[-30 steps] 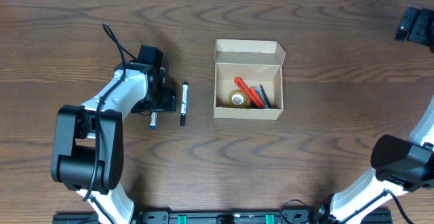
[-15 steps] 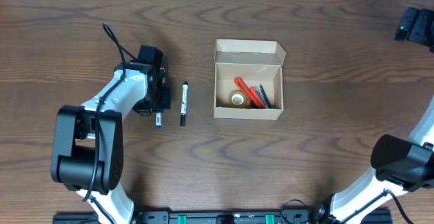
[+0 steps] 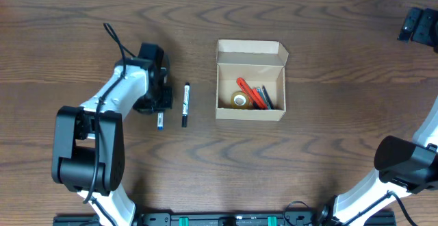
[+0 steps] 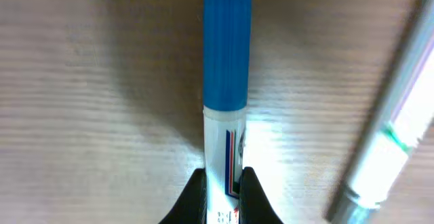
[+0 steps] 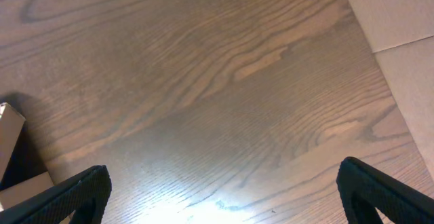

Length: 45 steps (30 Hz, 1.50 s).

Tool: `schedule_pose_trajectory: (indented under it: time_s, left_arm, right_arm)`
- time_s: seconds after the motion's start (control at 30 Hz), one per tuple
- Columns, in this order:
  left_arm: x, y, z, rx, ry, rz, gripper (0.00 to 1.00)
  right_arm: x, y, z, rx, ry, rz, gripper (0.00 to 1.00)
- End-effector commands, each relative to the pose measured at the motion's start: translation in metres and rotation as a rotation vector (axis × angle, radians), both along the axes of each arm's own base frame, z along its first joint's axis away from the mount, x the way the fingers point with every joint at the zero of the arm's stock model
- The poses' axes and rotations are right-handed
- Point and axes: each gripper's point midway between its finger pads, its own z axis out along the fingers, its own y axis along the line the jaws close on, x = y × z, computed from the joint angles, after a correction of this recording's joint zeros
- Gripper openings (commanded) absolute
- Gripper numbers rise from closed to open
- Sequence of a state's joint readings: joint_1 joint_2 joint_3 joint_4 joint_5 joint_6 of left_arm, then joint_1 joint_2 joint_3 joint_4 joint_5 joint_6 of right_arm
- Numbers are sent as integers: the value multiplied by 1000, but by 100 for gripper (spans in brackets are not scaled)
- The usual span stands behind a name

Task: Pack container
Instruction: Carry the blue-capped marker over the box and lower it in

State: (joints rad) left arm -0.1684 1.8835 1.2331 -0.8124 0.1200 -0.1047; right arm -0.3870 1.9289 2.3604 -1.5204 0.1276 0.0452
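The container (image 3: 250, 114) is an open tan cardboard box at mid-table, its lid flap standing at the back. Inside lie a yellow tape roll (image 3: 239, 101) and red and black markers (image 3: 256, 96). Left of it, my left gripper (image 3: 161, 107) is shut on a white marker with a blue cap (image 3: 159, 121). In the left wrist view the two black jaws pinch the white barrel of the blue-capped marker (image 4: 227, 61), with my left gripper (image 4: 224, 197) low over the wood. My right gripper (image 5: 224, 190) hangs open above bare table at the far right (image 3: 419, 24).
A second marker with a black cap (image 3: 185, 105) lies on the table just right of the held one, parallel to it; it shows as a pale barrel with a green band (image 4: 386, 142). A corner of the box (image 5: 10, 149) shows at the right wrist view's left edge.
My left gripper went from open to shut around the blue-capped marker, which shifted slightly toward the black-capped one. The right arm has not moved.
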Motion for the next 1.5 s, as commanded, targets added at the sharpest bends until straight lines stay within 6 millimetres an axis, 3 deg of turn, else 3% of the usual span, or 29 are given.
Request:
schedule_pose_trajectory:
  time_s: [0.0,0.17,0.3,0.43,0.57,0.8,0.93,1.2,1.47]
  left_arm:
    - [36,-19,39,-56,-99,-20,6]
    - [71,-55,111,-84,-245,-140,6]
    - [84,-94,163,-115,-367,-249,6]
    - [74,-136,184,-166,-404,-339,6]
    - [48,-181,182,-245,-370,-444,6]
    - [17,-226,181,-312,-349,-597,6]
    - [14,-233,169,-305,-320,-624,6]
    - [5,-245,122,-349,-173,-674,6]
    - [1,-251,95,-372,-106,-713,6]
  right_arm:
    - [-1,-1,1,2,-7,-15,99]
    - [-1,-1,1,2,-7,-15,99]
    - [-1,-1,1,2,-7,-15,99]
    - [-1,-1,1,2,-7,-15,99]
    - [-1,-1,1,2,-7,-15,99]
    - [-1,-1,1,2,-7,-15,99]
    - [-1,-1,1,2,-7,-15,99]
    - [-1,-1,1,2,-7,-15,99]
    - [-1,-1,1,2,-7,-15,99]
